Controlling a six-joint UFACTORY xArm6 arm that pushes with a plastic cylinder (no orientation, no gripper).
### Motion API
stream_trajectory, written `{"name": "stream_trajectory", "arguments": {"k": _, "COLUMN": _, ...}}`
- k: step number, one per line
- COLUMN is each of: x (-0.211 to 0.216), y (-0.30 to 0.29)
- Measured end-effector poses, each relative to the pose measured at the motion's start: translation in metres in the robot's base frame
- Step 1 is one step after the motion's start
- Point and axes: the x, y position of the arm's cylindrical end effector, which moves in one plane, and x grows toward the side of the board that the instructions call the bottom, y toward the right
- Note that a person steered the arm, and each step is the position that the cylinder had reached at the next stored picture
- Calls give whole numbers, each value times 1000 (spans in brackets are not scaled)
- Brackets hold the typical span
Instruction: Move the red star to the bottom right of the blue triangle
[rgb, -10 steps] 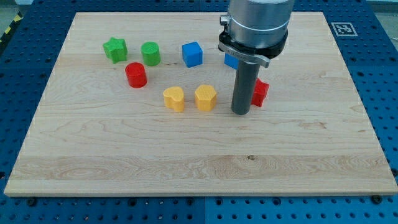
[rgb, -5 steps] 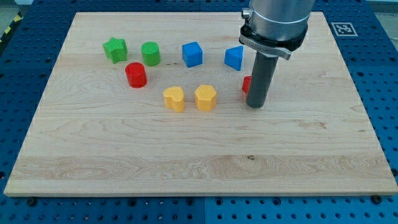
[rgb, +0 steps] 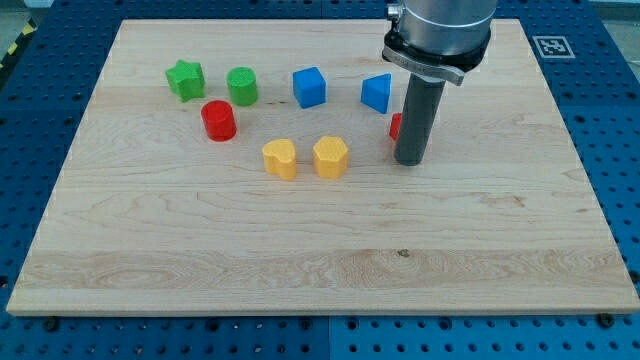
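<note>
The blue triangle (rgb: 377, 92) lies in the upper middle of the wooden board (rgb: 320, 250). The red star (rgb: 396, 127) is just below and right of it, mostly hidden behind my rod; only its left edge shows. My tip (rgb: 410, 161) rests on the board right in front of the red star, at its lower right side, touching or nearly touching it.
A blue cube (rgb: 310, 87) lies left of the triangle. A green star (rgb: 185, 79), a green cylinder (rgb: 242, 85) and a red cylinder (rgb: 218, 120) are at the upper left. Two yellow blocks (rgb: 281, 158) (rgb: 330, 157) lie left of my tip.
My rod moved from the red star's left side to its right front, uncovering the blue triangle. In the last half second it shifted slightly up and left; the star sits a little higher.
</note>
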Motion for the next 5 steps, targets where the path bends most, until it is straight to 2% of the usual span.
{"name": "stream_trajectory", "arguments": {"k": 4, "x": 2, "y": 0}}
{"name": "stream_trajectory", "arguments": {"k": 5, "x": -10, "y": -7}}
